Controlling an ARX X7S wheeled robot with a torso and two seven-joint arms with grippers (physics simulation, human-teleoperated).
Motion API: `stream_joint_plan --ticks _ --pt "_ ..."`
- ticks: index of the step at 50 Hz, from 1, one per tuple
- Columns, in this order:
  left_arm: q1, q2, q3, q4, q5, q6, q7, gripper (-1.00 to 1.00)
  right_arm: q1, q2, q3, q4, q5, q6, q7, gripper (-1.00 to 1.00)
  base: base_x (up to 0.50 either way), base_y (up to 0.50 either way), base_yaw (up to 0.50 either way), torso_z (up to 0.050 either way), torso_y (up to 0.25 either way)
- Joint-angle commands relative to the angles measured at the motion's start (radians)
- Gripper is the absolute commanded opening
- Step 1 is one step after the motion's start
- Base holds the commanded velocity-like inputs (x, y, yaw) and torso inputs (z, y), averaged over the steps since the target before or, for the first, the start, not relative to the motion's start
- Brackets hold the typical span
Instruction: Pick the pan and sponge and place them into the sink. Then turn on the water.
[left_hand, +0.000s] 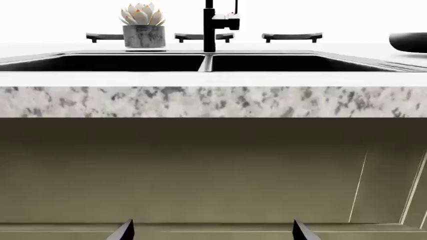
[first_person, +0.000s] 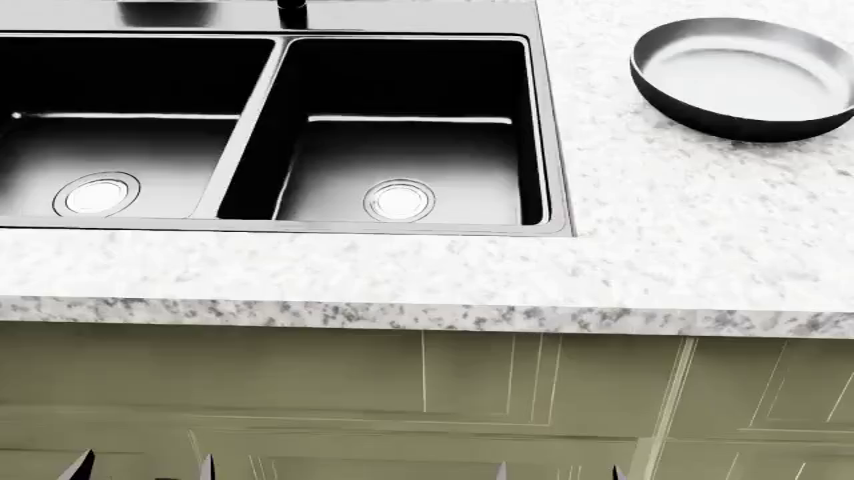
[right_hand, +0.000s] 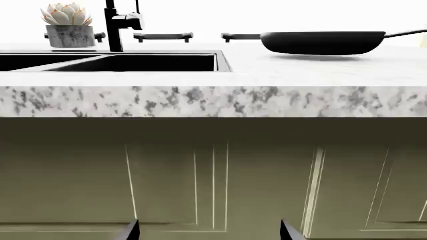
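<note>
From the left wrist, my left hand (left_hand: 211, 231) hangs below the speckled stone bench (left_hand: 213, 101), fingers apart, facing the glossy black sink (left_hand: 133, 62). From the head, the shiny round pan (first_person: 747, 75) sits right of the sink; no sponge visible. From the right wrist, my right hand (right_hand: 208, 231) is apart too; rising carelessly, I could strike the bench edge.

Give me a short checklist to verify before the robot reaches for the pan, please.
1. Pan in view, upright on the counter, right of the sink: ok.
2. Pan is empty: ok.
3. Right gripper open, holding nothing: ok.
4. Left gripper open, holding nothing: ok.
5. Both basins free of objects: ok.
6. Sponge located: not ok, no view shows it.
</note>
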Motion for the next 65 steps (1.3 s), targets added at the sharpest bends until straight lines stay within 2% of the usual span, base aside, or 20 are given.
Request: stream_joint_plan --ticks 1,19,58,65 --pt "0.005 -0.022 0.011 0.006 -0.02 0.0 -0.011 1.0 0.004 0.014 -0.017 0.0 0.023 0.008 0.022 1.0 0.0 0.0 0.0 0.0 0.0" --pt "0.01 -0.067 0.041 -0.001 -0.044 0.007 -0.054 1.0 0.016 0.057 -0.054 0.019 0.105 0.017 0.081 1.0 0.0 -0.05 0.0 0.0 0.0" --pt "0.005 -0.113 0.09 -0.005 -0.083 0.008 -0.101 1.0 0.015 0.106 -0.113 0.016 0.135 0.014 0.14 1.0 0.03 -0.5 0.0 0.0 0.0" --pt "0.002 -0.121 0.095 -0.01 -0.088 0.006 -0.109 1.0 0.014 0.111 -0.121 0.018 0.136 0.004 0.15 1.0 0.25 -0.08 0.0 0.0 0.0"
